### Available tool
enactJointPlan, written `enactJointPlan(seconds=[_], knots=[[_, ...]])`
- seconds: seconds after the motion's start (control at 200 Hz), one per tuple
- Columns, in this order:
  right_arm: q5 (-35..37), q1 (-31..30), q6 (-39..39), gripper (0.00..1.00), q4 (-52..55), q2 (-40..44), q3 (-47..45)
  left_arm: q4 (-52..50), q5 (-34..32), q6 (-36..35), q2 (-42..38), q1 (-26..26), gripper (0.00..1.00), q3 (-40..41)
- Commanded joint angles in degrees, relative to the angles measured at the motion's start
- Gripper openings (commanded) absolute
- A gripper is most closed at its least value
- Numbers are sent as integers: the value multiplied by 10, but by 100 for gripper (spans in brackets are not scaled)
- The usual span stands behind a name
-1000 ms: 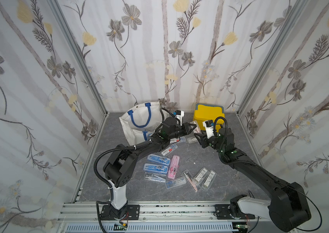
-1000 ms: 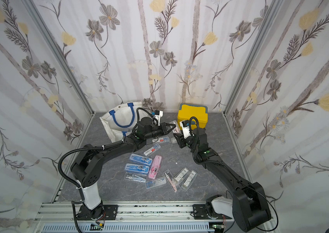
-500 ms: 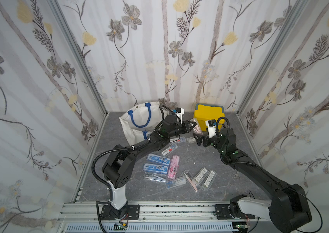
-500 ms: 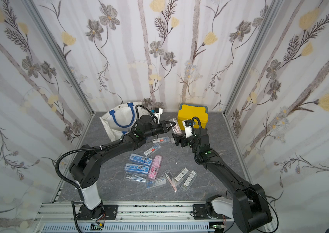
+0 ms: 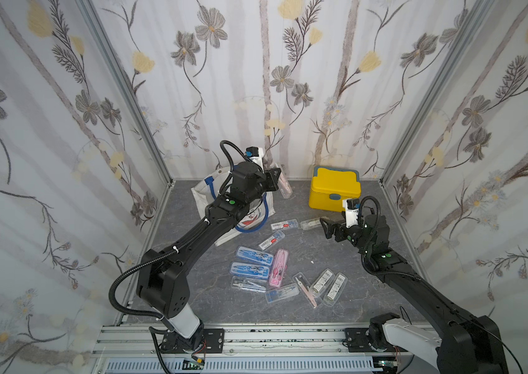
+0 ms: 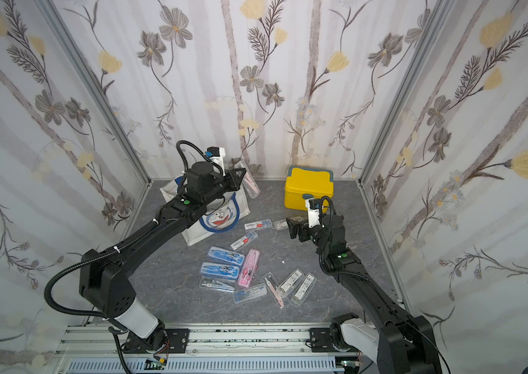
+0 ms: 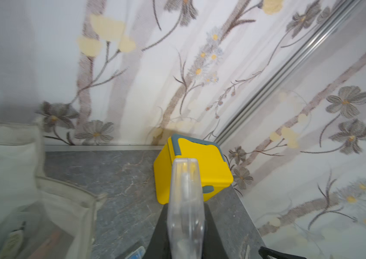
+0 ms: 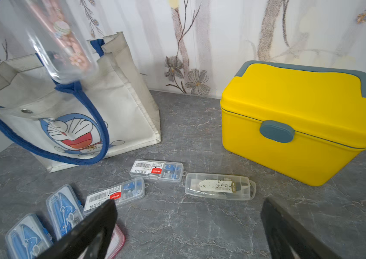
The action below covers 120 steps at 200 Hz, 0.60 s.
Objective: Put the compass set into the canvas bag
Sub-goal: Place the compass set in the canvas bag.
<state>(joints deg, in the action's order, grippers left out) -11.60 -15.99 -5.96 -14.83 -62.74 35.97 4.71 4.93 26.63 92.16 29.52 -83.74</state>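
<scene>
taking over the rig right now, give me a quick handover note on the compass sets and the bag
Left gripper: shut on a clear compass set case with pink contents, raised beside the mouth of the canvas bag, on the yellow box side.
Right gripper: open and empty, hovering low over the table in front of the yellow box.
Done: one case lifted, not yet in the bag. What the bag already holds is unclear.
Left: drop the held case in, then clear the many loose cases lying on the table.
</scene>
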Motion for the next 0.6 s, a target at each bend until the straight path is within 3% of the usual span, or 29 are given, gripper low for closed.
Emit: enactJointPlan(seconds=[0.0,0.265,0.595], knots=[[15,0,-1,100,-13,-9,0,-37,-77,-50,-28,-21,4,4],[25,0,-1,99,5,-40,12,-108,-185,-100,-57,-71,6,25],[33,0,0,99,2,-52,16,-169,-272,-142,10,-84,7,31]])
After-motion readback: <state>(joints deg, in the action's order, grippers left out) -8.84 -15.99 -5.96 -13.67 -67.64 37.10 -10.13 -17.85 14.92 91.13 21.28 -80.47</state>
